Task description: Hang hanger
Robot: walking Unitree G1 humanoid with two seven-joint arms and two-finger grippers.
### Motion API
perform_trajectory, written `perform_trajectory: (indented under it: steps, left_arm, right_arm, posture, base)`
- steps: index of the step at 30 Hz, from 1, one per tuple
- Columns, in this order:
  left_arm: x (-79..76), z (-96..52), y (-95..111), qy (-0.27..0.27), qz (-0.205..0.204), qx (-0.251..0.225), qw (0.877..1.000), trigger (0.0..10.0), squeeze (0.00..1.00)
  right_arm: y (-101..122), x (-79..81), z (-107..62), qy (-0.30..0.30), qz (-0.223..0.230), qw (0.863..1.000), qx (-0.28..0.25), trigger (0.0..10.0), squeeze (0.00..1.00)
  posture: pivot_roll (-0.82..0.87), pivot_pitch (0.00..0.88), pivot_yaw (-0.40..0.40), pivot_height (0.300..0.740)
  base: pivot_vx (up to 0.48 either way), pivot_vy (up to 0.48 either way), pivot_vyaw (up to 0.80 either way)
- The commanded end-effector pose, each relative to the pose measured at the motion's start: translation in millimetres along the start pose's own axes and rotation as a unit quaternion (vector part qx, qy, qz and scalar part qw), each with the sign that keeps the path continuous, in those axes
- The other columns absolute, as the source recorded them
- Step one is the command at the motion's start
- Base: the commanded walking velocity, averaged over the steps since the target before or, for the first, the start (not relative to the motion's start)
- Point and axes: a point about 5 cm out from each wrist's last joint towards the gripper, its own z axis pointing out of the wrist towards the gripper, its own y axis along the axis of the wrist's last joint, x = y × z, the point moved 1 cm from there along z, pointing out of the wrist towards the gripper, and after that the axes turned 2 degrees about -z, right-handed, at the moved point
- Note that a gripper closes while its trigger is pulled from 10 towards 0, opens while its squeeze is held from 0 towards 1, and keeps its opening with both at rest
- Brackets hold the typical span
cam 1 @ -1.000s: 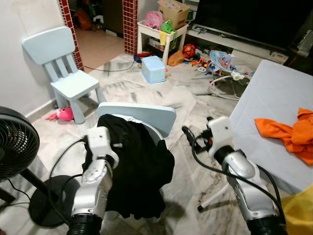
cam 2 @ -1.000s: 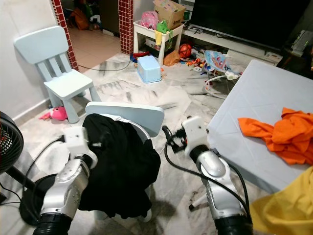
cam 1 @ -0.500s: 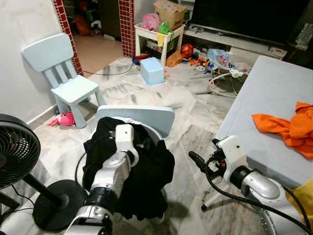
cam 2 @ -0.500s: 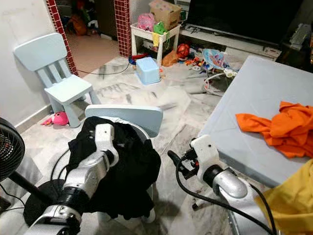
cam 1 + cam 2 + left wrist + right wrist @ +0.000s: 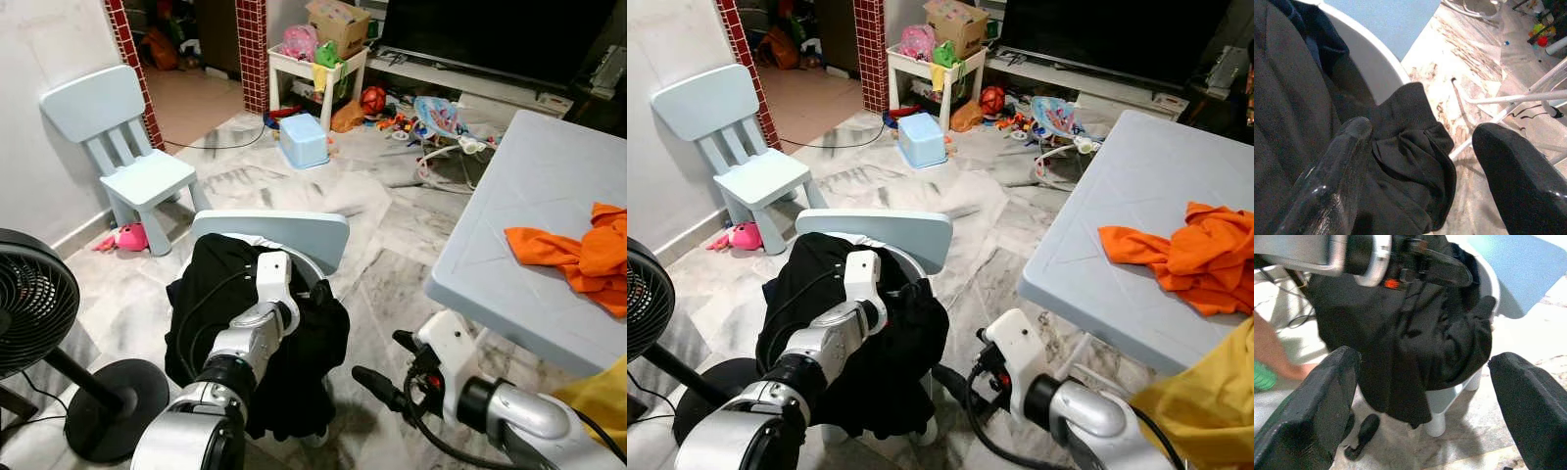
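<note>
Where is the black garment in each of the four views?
Left eye view: black garment, lower left, draped on the white chair.
Right eye view: lower left, same chair.
Left wrist view: between the left tool's fingers, cuff centre.
Right wrist view: centre, under the left arm.
Shared landmark: the chair's blue back.

An orange cloth (image 5: 578,260) lies on the pale table (image 5: 509,235); a black fan (image 5: 34,299) stands nearby.

Matt black cloth garment (image 5: 294,343) (glossy marble floor (image 5: 392,215)).
</note>
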Motion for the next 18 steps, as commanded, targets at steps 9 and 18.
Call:
perform_trajectory:
  steps: [9, 18]
  left_arm:
    - [-3.1, 3.4, 3.0, 0.022, -0.015, -0.005, 1.000, 10.0, 0.00]
    - [6.6, 1.9, -6.7, 0.055, -0.033, 0.002, 0.998, 10.0, 0.00]
  right_arm:
    - [-10.0, 7.2, -29.7, 0.009, 0.016, 0.998, 0.052, 10.0, 0.00]
    - [-19.1, 0.3, -51.3, -0.014, 0.031, 0.997, 0.067, 10.0, 0.00]
  posture:
    - [-0.30, 0.076, -0.067, 0.740]
    - [-0.31, 0.108, -0.100, 0.740]
  base:
    - [0.000, 0.000, 0.00]
    - [0.000, 0.000, 0.00]
